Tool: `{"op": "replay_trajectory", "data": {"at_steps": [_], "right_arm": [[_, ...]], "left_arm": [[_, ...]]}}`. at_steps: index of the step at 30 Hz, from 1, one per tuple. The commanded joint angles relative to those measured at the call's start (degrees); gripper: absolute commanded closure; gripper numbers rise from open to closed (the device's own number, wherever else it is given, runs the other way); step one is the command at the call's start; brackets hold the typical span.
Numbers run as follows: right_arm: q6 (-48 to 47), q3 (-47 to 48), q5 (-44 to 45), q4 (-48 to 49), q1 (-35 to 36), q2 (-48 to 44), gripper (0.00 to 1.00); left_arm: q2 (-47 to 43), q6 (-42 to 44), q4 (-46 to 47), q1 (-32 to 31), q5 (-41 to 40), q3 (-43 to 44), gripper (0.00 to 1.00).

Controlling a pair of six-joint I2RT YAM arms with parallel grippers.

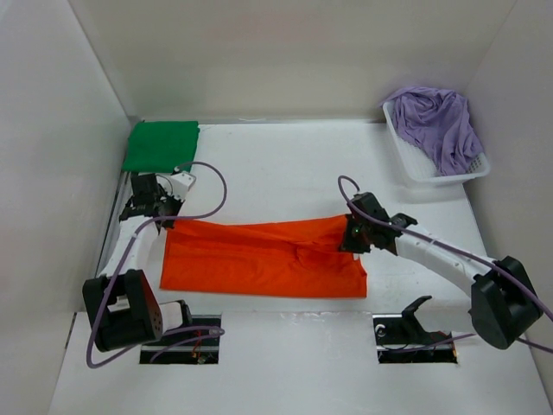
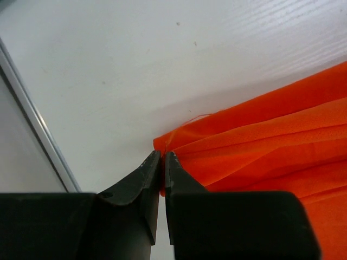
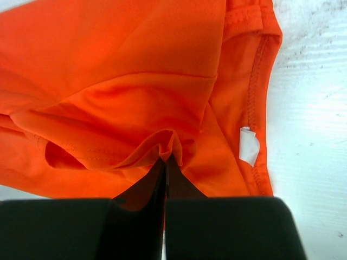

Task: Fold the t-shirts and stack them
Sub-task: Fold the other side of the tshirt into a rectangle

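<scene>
The orange t-shirt (image 1: 259, 258) lies stretched across the middle of the table, folded lengthwise. My left gripper (image 1: 164, 218) is shut on its far left corner (image 2: 162, 143), the cloth pinched between the fingertips. At the shirt's far right end my right gripper (image 1: 352, 235) is shut on a bunched fold (image 3: 171, 142) of the orange cloth, near the hem with a white label (image 3: 249, 145). A folded green t-shirt (image 1: 161, 144) rests at the back left. The lavender t-shirt (image 1: 436, 121) is crumpled in the basket.
The white mesh basket (image 1: 416, 166) stands at the back right against the wall. White walls close in the table on three sides. A metal rail (image 2: 38, 124) runs along the left edge. Purple cables loop off both arms.
</scene>
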Motion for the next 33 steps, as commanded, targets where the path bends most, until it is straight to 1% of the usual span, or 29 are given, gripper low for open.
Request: {"op": "replay_trajectory", "data": {"at_steps": [1,5,7,11,14,17,20,23,25,27,31,33], "right_arm": [[0.26,1.67,1.44,2.93,-0.73,-1.37,1.0],[-3.69,9.13,2.58,5.83,-6.17,4.42,1.0],[-4.58,12.22,2.24,6.1,-8.11,6.89,1.0],[-5.72,14.08,2.5,5.92,-8.47,7.87,1.0],[-4.85,12.15,2.59,6.18,-8.12,6.11,1.0],[-3.18,8.9,2.76,5.83,-5.93,3.31,1.0],[-1.08,4.6,2.85,4.87,-4.35,-0.82,1.0],[2.35,-0.41,2.85,4.6,-2.07,-4.69,1.0],[4.11,-3.31,2.67,5.13,-0.39,-5.84,1.0],[5.69,-5.6,2.76,6.0,0.75,-6.02,1.0],[7.1,-8.51,1.97,9.34,1.28,-4.97,0.99],[7.02,-9.04,1.27,10.05,1.37,-4.09,0.96]], "left_arm": [[0.71,1.31,5.83,-1.59,-0.35,3.47,0.95],[6.95,-0.62,12.68,-4.23,-2.9,6.55,0.95],[9.06,-1.42,14.36,-5.2,-4.39,7.6,0.95],[8.64,-2.82,16.3,-5.82,-4.84,7.17,0.94],[5.39,-2.91,17.62,-5.82,-4.75,4.63,0.94],[1.53,-2.3,17.53,-5.38,-4.05,2.34,0.93],[-2.43,-0.46,15.34,-4.24,-2.38,0.06,0.93],[-5.16,3.66,10.87,-3.27,1.22,-3.89,0.92],[-5.69,6.3,8.84,-3.01,2.19,-6.7,0.92],[-5.78,7.71,8.83,-2.74,2.19,-9.17,0.92],[-5.26,8.42,8.48,-2.3,1.93,-8.92,0.9],[-4.82,9.65,7.52,-2.48,1.32,-9.0,0.9]]}}
